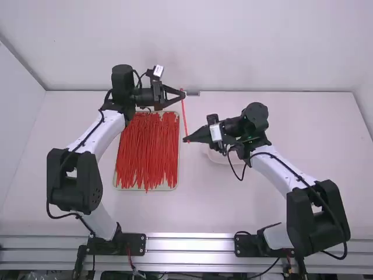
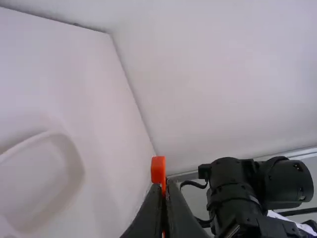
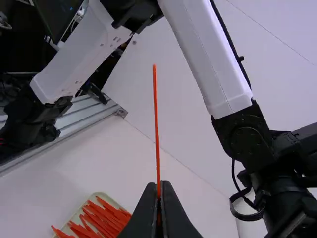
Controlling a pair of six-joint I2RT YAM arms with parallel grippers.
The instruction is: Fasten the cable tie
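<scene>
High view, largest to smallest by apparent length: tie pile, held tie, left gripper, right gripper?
1. tie pile, clearly longest.
2. held tie, shorter and much thinner.
3. left gripper and right gripper: both shorter than the tie and too alike to rank.

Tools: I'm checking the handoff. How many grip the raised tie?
2. The left tool holds the tie at its far end, the right tool partway along.

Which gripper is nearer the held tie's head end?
Left. Left gripper clamps the cable tie right at its head; right gripper pinches it partway along.
</scene>
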